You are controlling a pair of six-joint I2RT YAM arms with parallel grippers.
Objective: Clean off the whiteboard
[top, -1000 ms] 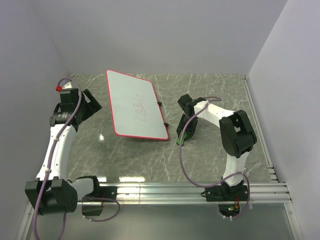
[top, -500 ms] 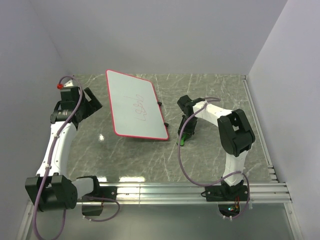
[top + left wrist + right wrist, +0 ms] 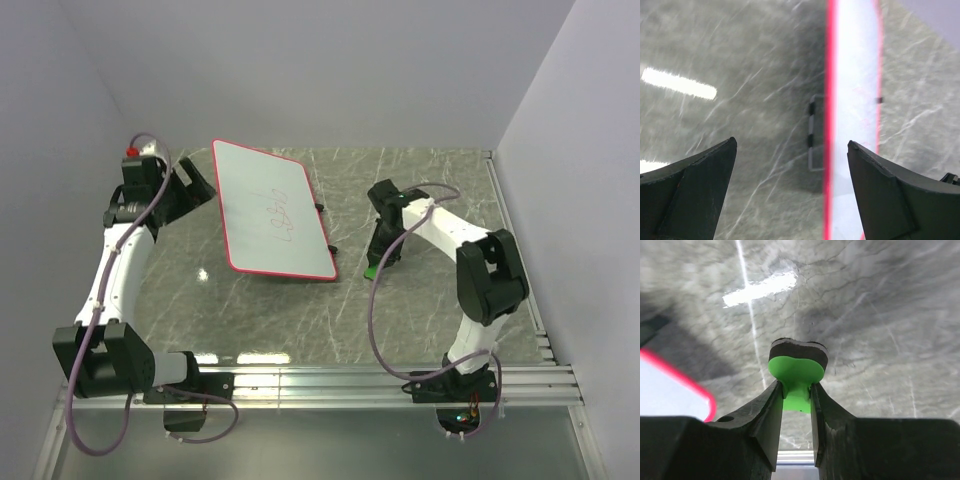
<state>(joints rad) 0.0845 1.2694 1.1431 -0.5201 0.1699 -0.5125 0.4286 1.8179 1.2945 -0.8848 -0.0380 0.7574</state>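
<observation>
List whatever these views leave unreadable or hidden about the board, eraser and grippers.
- Handwriting on the whiteboard: too small in the top view, blurred in the left wrist view.
- Eraser: wiping face turned away in the right wrist view; in the top view, mostly hidden by the right gripper.
- Whiteboard's ends: cut off by the left wrist view's top and bottom edges.
</observation>
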